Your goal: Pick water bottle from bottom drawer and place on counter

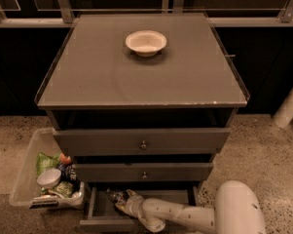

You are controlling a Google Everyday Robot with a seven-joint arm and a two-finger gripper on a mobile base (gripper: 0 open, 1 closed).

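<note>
The bottom drawer (pixel 93 212) is pulled open at the foot of the grey cabinet. The water bottle (pixel 114 195), small and clear, lies inside it near the back left, partly in shadow under the middle drawer. My gripper (pixel 124 202) reaches into the drawer from the right on its white arm and sits right against the bottle. The counter (pixel 87 82) is the broad grey glossy top above.
A white bowl (pixel 146 42) stands on the counter near the back. The top drawer (pixel 143 141) and middle drawer (pixel 144 172) stick out slightly. A clear bin (pixel 25 179) with packets and a cup sits on the speckled floor at the left.
</note>
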